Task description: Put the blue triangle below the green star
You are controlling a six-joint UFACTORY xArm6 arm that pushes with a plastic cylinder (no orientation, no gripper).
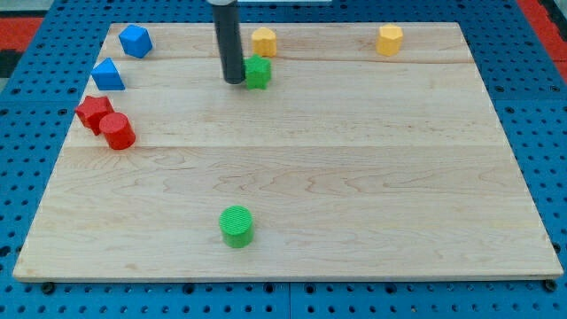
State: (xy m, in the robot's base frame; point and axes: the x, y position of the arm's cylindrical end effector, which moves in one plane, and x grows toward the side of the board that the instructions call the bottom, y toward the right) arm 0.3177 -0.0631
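Tip (235,81) beside green star (258,73), blue triangle (107,75) well left

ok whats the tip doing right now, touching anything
My tip: no jaws to open or close, holding nothing; it sits right against the view's left side of the green star, apparently touching.
Blue triangle: far off to the view's left, untouched.
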